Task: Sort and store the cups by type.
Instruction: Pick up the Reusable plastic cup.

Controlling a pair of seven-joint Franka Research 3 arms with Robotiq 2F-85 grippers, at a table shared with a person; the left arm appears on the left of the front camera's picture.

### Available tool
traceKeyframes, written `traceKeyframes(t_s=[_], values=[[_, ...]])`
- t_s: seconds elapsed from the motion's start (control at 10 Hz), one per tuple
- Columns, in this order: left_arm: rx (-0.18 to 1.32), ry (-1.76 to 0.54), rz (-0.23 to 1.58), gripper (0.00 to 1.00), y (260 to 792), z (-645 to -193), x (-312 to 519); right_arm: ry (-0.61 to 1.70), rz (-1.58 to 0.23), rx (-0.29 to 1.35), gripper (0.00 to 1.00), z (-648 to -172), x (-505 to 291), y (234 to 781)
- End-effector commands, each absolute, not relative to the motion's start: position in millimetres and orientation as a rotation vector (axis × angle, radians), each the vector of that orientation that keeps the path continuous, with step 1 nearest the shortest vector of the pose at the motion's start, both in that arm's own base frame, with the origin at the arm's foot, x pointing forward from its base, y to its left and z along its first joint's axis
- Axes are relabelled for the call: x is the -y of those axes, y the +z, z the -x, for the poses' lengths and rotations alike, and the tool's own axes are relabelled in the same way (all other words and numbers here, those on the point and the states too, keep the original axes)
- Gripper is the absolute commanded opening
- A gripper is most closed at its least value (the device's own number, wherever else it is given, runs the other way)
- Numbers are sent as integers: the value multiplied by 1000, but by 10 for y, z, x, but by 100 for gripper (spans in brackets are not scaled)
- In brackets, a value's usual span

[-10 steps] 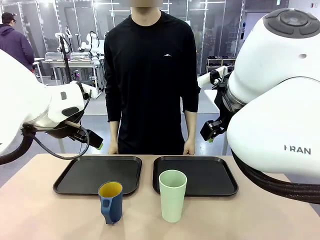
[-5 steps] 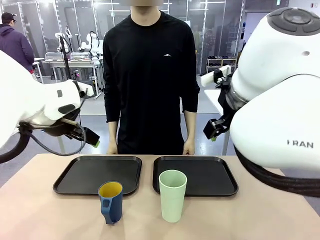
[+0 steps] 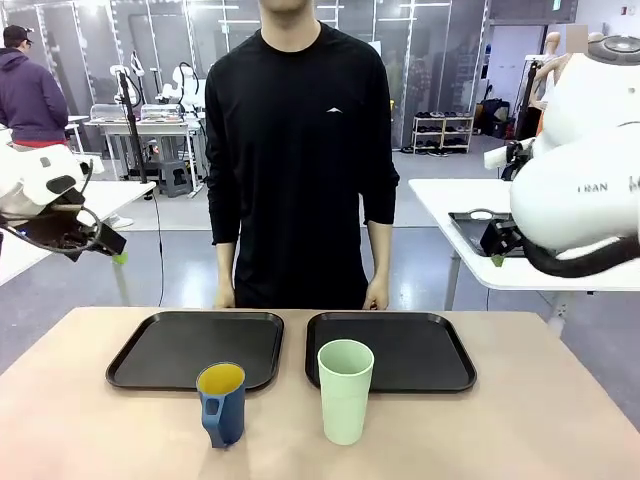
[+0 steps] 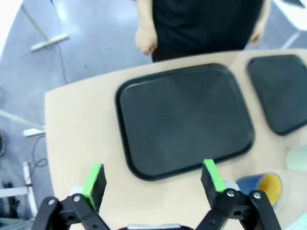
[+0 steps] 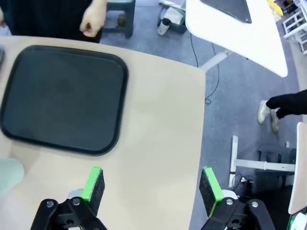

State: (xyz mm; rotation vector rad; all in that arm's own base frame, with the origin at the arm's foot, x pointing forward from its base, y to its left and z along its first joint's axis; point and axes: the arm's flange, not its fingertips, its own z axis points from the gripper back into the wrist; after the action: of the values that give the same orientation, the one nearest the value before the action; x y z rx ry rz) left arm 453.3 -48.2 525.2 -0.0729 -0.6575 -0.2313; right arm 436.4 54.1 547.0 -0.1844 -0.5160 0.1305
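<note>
At the desk's point(image 3: 560, 430) 6 o'clock edge, a dark blue handled mug with yellow inside point(image 3: 222, 405) is stood at 9 o'clock of a tall mint-green plastic tumbler point(image 3: 345, 392). With both sets of jaws released, each cup is best clasped upright and set on its own one of the two black rectangular trays point(image 3: 190, 350) at 12 o'clock.

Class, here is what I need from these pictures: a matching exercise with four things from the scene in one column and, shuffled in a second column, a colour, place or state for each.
Column one:
1. mug
2. tumbler
3. left tray
4. left gripper

Column two:
a. pale mint green, stands in front of the right tray
b. open, holding nothing
c. black and flat
d. dark blue, yellow inside

Pairs: 1-d; 2-a; 3-c; 4-b
</note>
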Motion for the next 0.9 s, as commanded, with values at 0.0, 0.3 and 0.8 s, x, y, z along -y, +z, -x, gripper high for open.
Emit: traceKeyframes(t_s=[0.0,0.3,0.8], values=[[592,-230,143,100,5305,-4950,496,139,133,451,100,-4757,-484,5527],[528,-203,154,100,5132,-5223,312,118,87,409,100,-5089,-263,5334],[449,-146,151,100,4824,-5414,143,108,42,301,100,-5402,-175,4951]])
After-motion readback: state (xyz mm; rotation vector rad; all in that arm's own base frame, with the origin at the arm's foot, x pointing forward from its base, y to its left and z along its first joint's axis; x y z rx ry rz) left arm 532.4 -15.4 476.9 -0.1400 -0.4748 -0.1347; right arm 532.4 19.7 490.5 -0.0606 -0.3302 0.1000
